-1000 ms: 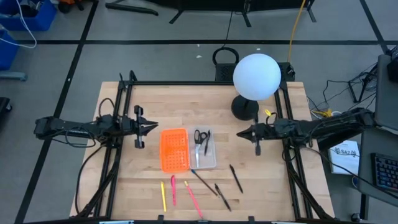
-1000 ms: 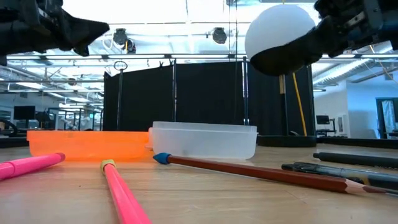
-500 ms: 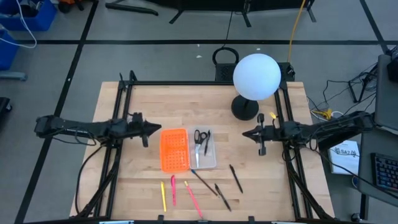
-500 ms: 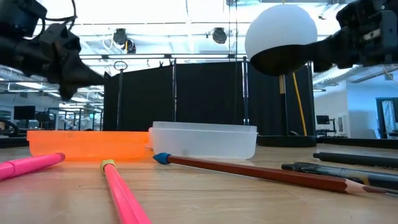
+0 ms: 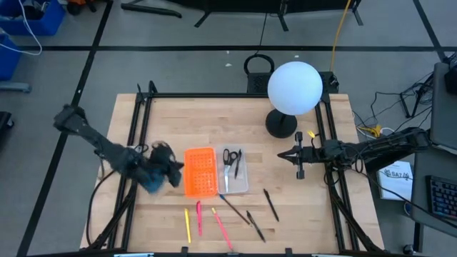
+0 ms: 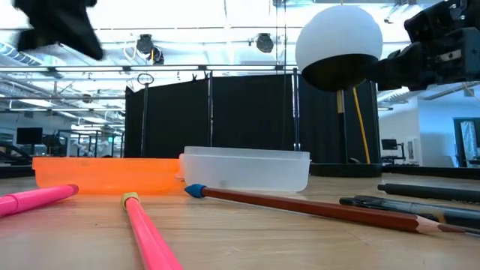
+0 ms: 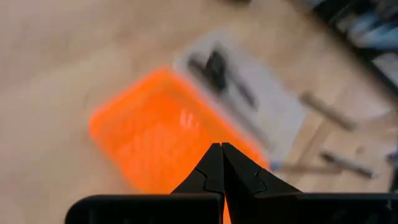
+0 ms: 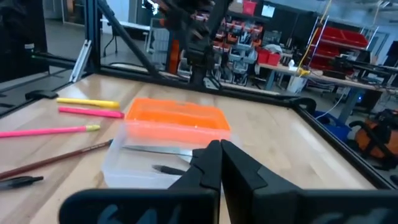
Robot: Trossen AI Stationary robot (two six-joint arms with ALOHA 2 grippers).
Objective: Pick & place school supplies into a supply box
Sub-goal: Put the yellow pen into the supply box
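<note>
**Left arm nearest the loose pens, both end effectors closed and empty**

I start with the table (image 5: 164, 114), a pale wood top inside a black frame, with a white globe lamp (image 5: 294, 87) at its far edge. Mid-table lie the orange panel (image 5: 200, 171) and, touching its right side, the clear box (image 5: 235, 171), long axes running near to far. The scissors (image 5: 228, 157) and a dark pen already sit in the box.

My left end effector (image 5: 166, 173) hangs just left of the orange panel, fingers pressed together, holding nothing. My right end effector (image 5: 298, 155) waits well right of the box, also shut and empty.

The loose supplies lie on the near side: a yellow pen (image 5: 188, 224) and two pink pens (image 5: 199, 218), long axes roughly near to far, then a brown pencil (image 5: 233, 210) and black pens (image 5: 270, 204), angled diagonally. From the left end effector, the yellow and pink pens lie toward the near edge and slightly right; I judge that arm nearer to them, the right arm nearer the black pens.
</note>
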